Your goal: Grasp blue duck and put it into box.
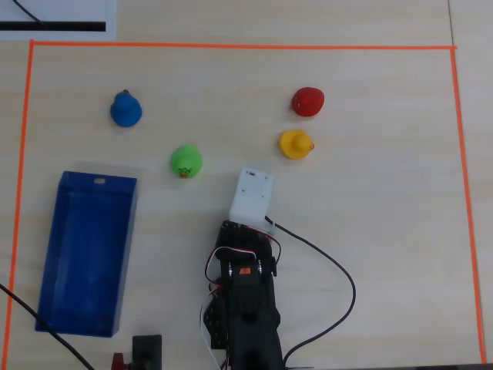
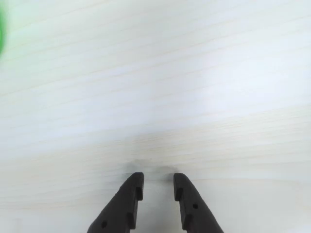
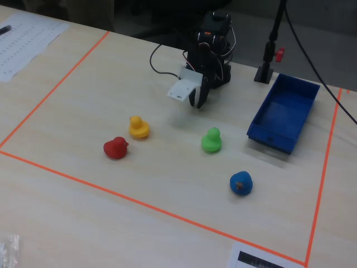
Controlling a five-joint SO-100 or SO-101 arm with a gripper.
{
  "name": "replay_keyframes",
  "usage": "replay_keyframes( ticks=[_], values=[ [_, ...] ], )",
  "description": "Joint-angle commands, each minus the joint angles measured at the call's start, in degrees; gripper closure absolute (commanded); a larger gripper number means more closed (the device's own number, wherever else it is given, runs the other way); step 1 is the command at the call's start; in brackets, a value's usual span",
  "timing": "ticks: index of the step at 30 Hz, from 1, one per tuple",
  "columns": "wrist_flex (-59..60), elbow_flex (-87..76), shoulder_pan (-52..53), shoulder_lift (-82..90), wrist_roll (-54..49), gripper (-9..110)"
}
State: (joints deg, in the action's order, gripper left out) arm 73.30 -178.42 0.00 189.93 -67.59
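Observation:
The blue duck [image 1: 125, 109] sits on the wooden table at the far left of the overhead view, and near the front right in the fixed view [image 3: 241, 183]. The dark blue box [image 1: 85, 254] lies empty at the lower left, also seen in the fixed view [image 3: 281, 114]. My gripper [image 2: 158, 177] hovers low over bare table with its two dark fingers a little apart and nothing between them. In the fixed view it [image 3: 198, 101] hangs in front of the arm base, well away from the blue duck. In the overhead view the white wrist housing [image 1: 252, 193] hides it.
A green duck [image 1: 186, 161] sits closest to the gripper and shows as a green blur [image 2: 1, 29] at the wrist view's left edge. A yellow duck [image 1: 296, 143] and a red duck [image 1: 308, 101] sit to the right. Orange tape [image 1: 231, 45] frames the table. A black cable [image 1: 350, 289] loops beside the arm.

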Motion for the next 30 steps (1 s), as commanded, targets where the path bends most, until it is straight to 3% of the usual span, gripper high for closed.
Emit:
replay_keyframes(
  ticks=[1, 30],
  values=[
    [0.62, 0.18, -0.44, -0.18, 0.62, 97],
    [0.62, 0.18, -0.44, -0.18, 0.7, 99]
  ],
)
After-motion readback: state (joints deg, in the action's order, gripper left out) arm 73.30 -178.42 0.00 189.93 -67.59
